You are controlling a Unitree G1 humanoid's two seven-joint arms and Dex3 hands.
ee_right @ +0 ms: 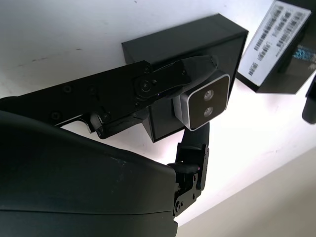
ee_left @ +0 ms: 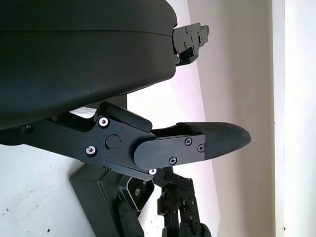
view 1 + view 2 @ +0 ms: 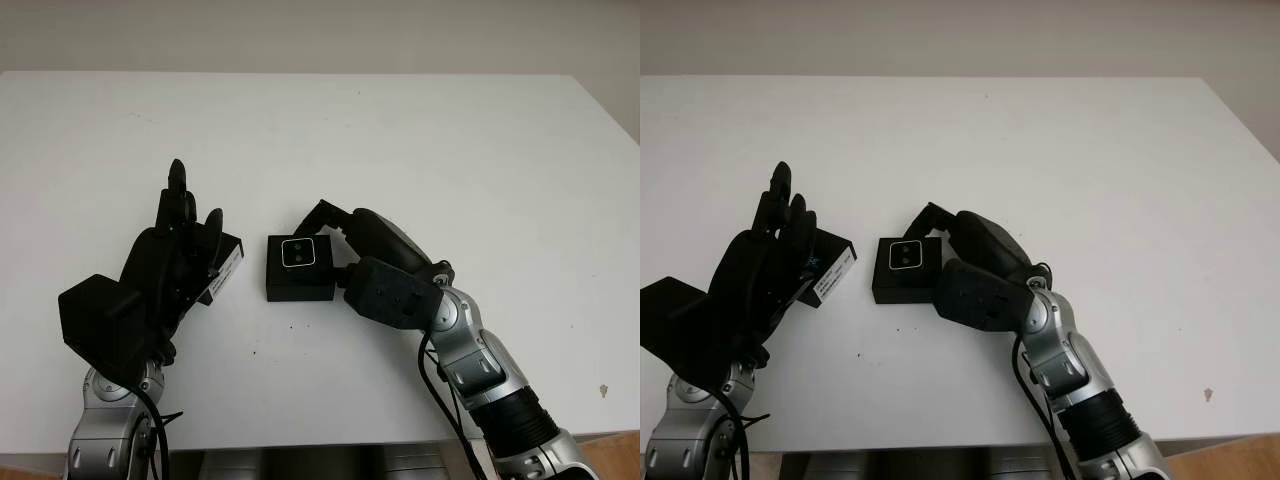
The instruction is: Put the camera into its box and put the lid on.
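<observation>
We find the camera (image 1: pixel 205 101), a small silver-faced module with two lenses on a dark front, at the open black box (image 3: pixel 299 272) in the middle of the bench (image 3: pixel 420 140). From the head views it sits at or just inside the box mouth; we cannot tell whether it is fully seated. The right hand (image 3: pixel 365 258) is opening its fingers (image 1: pixel 148 86) from the camera's sides, one along the upper edge and one below it.

We judge the camera to be light, rigid and smooth-cased, so it may slip under a loose pinch. Take hold on the two opposite side edges, as was done here, and keep contact off the lens face, which we treat as the fragile surface. The box looks stiff, light and liable to slide on the bench if pushed sideways; lower the camera straight down.

Just beside the box on the left lies the lid (image 3: pixel 828 266), black with a white printed label on its edge. The left hand (image 3: pixel 165 275) is at the lid and partly covers it; we cannot tell whether its fingers grasp the lid. We expect the lid to be light and stiff, best gripped by its long edges.
</observation>
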